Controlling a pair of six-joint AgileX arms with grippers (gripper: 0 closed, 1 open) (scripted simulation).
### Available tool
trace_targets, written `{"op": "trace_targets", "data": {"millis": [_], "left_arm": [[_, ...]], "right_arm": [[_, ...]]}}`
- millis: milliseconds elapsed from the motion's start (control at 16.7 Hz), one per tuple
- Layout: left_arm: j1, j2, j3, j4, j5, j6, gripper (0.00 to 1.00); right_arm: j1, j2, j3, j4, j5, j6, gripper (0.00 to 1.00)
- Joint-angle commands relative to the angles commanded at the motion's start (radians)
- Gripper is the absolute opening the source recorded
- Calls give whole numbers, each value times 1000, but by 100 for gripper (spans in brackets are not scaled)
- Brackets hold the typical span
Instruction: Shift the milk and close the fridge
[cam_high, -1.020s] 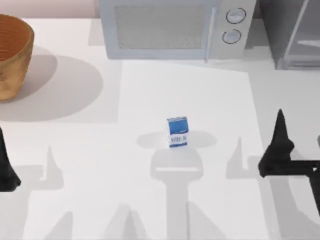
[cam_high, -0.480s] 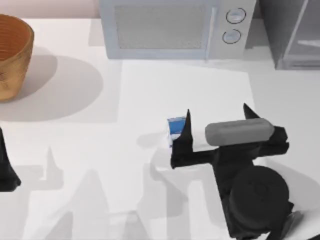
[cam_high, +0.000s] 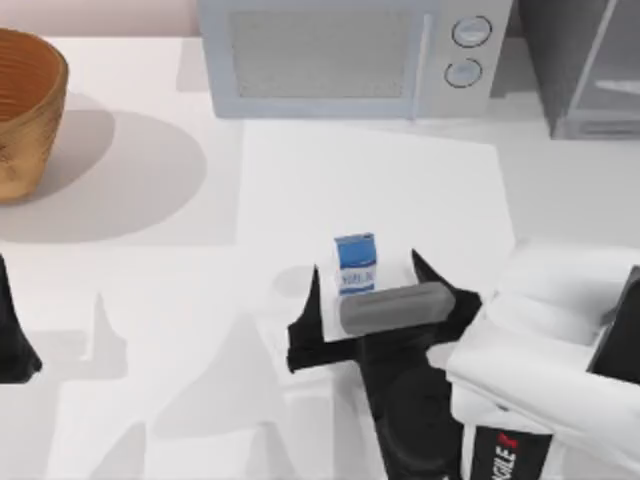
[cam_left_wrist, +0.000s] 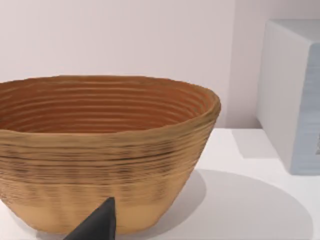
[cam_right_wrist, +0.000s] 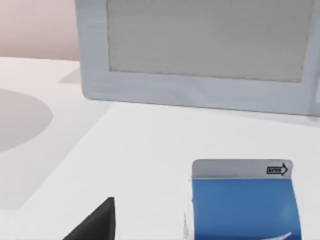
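Blue-topped milk (cam_high: 355, 263) stands upright on the white bench (cam_high: 150, 300), well in front of the microwave (cam_high: 345, 58). Blue lettering on its white lower band in top view, too small to read. Right wrist view: small black arrow mark w/ tiny text on the carton's white top flap, unreadable.

Right tool (cam_high: 365, 300) sits just in front of the milk, on the side away from the microwave. Fingers spread apart; one dark tip to the carton's left, the other to its right, carton betw. them near the tips. Contact w/ the carton: can't tell. White right arm has partial red/white lettering near the frame's bottom edge, reads "GILE".

Left tool (cam_high: 12, 335) parked at the bench's left edge, in front of the woven basket (cam_high: 25, 110); apart or together, cannot tell. One dark fingertip (cam_left_wrist: 95, 225) shows before the basket in left wrist view.

Fridge (cam_high: 585, 65) at far right, beside the microwave's knob side; pale glass door (cam_high: 610, 60) angled out.

Open bench betw. milk and microwave, and to the milk's left toward the basket. Pale pink wall behind the microwave.
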Motion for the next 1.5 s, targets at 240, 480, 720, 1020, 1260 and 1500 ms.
{"op": "trace_targets", "data": {"millis": [240, 480, 720, 1020, 1260, 1500], "left_arm": [[0, 0, 0, 0, 0, 0, 100], [0, 0, 0, 0, 0, 0, 100], [0, 0, 0, 0, 0, 0, 100], [0, 0, 0, 0, 0, 0, 100], [0, 0, 0, 0, 0, 0, 100], [0, 0, 0, 0, 0, 0, 100]], "right_arm": [[-2, 27, 14, 18, -5, 0, 100], [-10, 27, 26, 5, -13, 0, 100], [-67, 42, 108, -59, -70, -2, 100], [-87, 48, 136, -81, -89, -2, 100], [-87, 48, 136, -81, -89, -2, 77], [-87, 48, 136, -81, -89, -2, 47]]}}
